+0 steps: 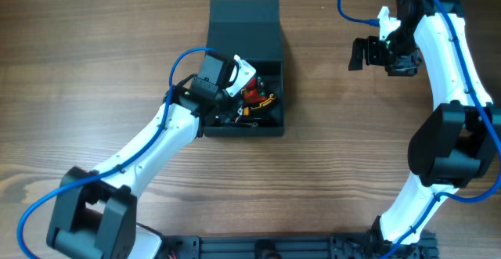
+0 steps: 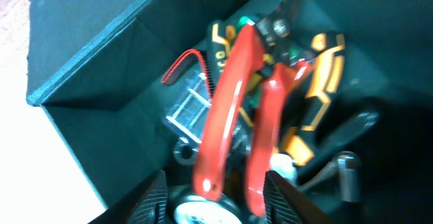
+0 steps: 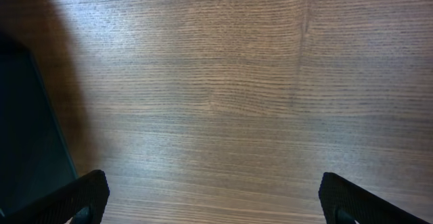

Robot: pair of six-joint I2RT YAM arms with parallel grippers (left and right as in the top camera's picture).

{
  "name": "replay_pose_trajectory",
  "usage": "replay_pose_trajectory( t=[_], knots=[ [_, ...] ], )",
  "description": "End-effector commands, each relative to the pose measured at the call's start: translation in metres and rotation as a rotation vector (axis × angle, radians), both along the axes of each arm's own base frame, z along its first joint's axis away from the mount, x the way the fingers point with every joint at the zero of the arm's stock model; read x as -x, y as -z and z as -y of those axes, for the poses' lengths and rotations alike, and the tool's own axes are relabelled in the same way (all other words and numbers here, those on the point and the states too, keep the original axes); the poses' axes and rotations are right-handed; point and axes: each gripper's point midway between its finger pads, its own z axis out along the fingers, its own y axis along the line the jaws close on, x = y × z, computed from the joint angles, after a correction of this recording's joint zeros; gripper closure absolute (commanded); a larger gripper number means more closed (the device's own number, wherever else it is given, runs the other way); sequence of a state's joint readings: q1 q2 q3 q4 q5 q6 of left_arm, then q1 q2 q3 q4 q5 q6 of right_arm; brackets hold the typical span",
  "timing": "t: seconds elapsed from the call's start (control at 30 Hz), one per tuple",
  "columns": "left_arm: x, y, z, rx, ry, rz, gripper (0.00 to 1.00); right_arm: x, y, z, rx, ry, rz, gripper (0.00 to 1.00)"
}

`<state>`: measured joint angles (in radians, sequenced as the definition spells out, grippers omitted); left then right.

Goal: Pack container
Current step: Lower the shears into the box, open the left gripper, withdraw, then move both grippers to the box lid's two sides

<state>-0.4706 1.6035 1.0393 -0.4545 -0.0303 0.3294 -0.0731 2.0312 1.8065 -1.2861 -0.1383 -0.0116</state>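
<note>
Inside container (image 1: 244, 131), sitting mid-desk (image 1: 337, 181) w/ lid open, L claw (image 2: 215, 187) is straddling red-handled pliers (image 2: 230, 102), fingers spread; grip can't be told. Farther back, R claw (image 1: 362, 53) is hovering wide open, empty.

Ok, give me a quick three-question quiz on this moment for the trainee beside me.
1. True or false: the container has its lid shut.
2. The right gripper hangs over: A) bare wooden table; B) the inside of the container; C) the other arm.
3. Fill in: the pliers lying between the left gripper fingers have ___ handles.

Key: 1 false, the lid lies open and tools show inside; 2 A; 3 red.
</note>
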Motion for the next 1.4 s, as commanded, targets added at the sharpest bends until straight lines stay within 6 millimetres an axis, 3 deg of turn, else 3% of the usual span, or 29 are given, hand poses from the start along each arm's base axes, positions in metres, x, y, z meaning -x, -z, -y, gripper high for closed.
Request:
replay_pose_trajectory(
  t=[0.0,0.1,0.2,0.27,0.37,0.6,0.67,0.73,0.83,0.87,0.93,1.0,1.13,1.37],
  knots=[
    [0.003,-0.018,0.013,0.096,-0.009,0.0,0.52,-0.001,0.004,-0.003,-0.022,0.013,-0.009,0.0],
    [0.001,-0.019,0.012,0.111,-0.036,-0.003,0.47,0.0,0.004,-0.003,-0.022,0.013,-0.01,0.0],
    [-0.004,-0.021,0.004,0.194,-0.204,-0.044,0.34,0.0,0.004,-0.003,-0.022,0.013,-0.01,0.0],
    [-0.007,-0.027,-0.004,0.24,-0.31,-0.073,0.32,-0.001,0.004,-0.003,-0.022,0.013,-0.009,0.0],
    [-0.015,-0.055,-0.019,0.272,-0.406,-0.087,0.33,-0.003,0.004,-0.003,-0.021,0.013,0.002,0.0],
    [-0.035,-0.147,-0.053,0.312,-0.494,-0.018,0.31,-0.008,0.002,-0.01,-0.06,0.006,0.023,0.0],
    [-0.045,-0.167,-0.069,0.374,-0.589,0.01,0.32,-0.008,-0.001,-0.021,-0.126,-0.033,0.034,0.12],
    [-0.05,-0.172,-0.082,0.438,-0.684,0.006,0.33,-0.009,-0.004,-0.033,-0.194,-0.053,0.044,0.29],
    [-0.053,-0.166,-0.097,0.556,-0.803,-0.073,0.48,-0.009,-0.013,-0.053,-0.322,-0.049,0.049,0.85],
    [-0.056,-0.162,-0.102,0.599,-0.843,-0.11,0.51,-0.01,-0.016,-0.06,-0.367,-0.028,0.047,0.96],
    [-0.061,-0.154,-0.112,0.651,-0.893,-0.16,0.64,-0.012,-0.021,-0.07,-0.424,-0.015,0.049,0.96],
    [-0.067,-0.145,-0.121,0.686,-0.924,-0.199,0.71,-0.012,-0.026,-0.081,-0.477,-0.028,0.054,0.96],
    [-0.08,-0.12,-0.123,0.755,-0.917,-0.309,0.96,-0.016,-0.03,-0.098,-0.519,-0.001,0.051,0.96],
    [-0.1,-0.065,-0.099,0.851,-0.843,-0.511,0.96,-0.029,-0.029,-0.125,-0.571,-0.029,0.083,0.96]
  ],
)
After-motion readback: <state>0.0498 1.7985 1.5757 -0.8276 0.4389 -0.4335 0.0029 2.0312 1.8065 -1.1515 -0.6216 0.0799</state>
